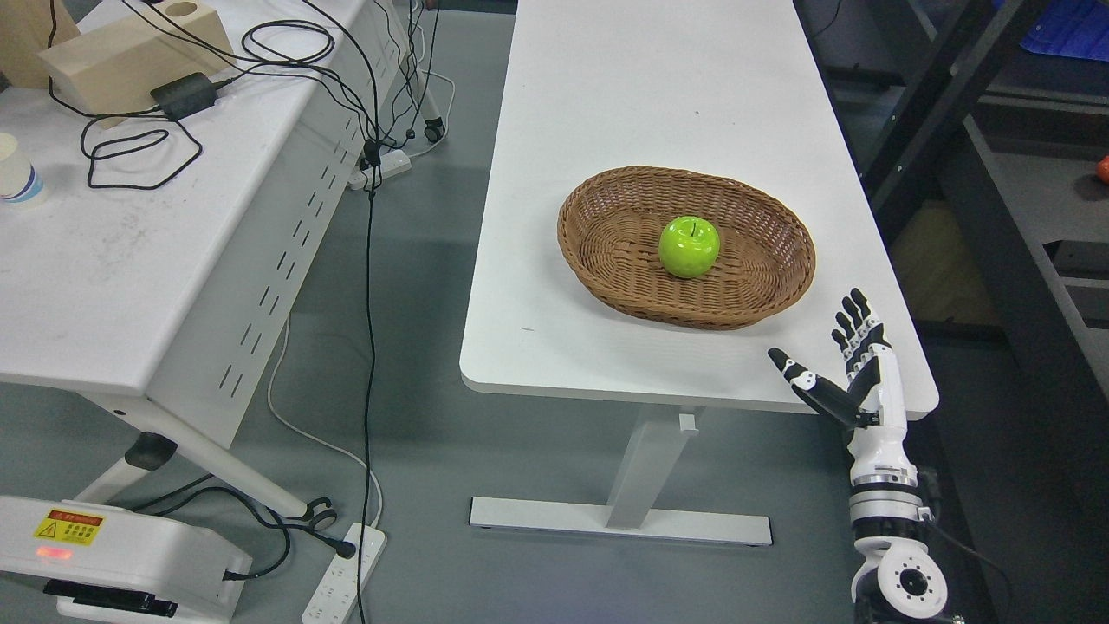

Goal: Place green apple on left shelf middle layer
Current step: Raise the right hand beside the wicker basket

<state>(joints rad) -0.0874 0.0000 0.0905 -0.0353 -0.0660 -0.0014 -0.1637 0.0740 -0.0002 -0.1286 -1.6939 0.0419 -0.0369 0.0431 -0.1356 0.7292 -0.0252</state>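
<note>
A green apple (689,246) sits upright in the middle of a brown wicker basket (606,204) on the white table (658,95). My right hand (836,360) comes up from the lower right, at the table's near right corner. It is open and empty, fingers straight and thumb spread to the left. It is below and to the right of the basket, clear of it. The left arm does not show. A dark shelf frame (996,217) stands at the right edge.
A second white desk (130,269) at the left carries cables, a black power adapter (182,94), a wooden block (130,52) and a paper cup (17,173). Power strips and cables lie on the grey floor between the tables. A white machine base (104,555) sits lower left.
</note>
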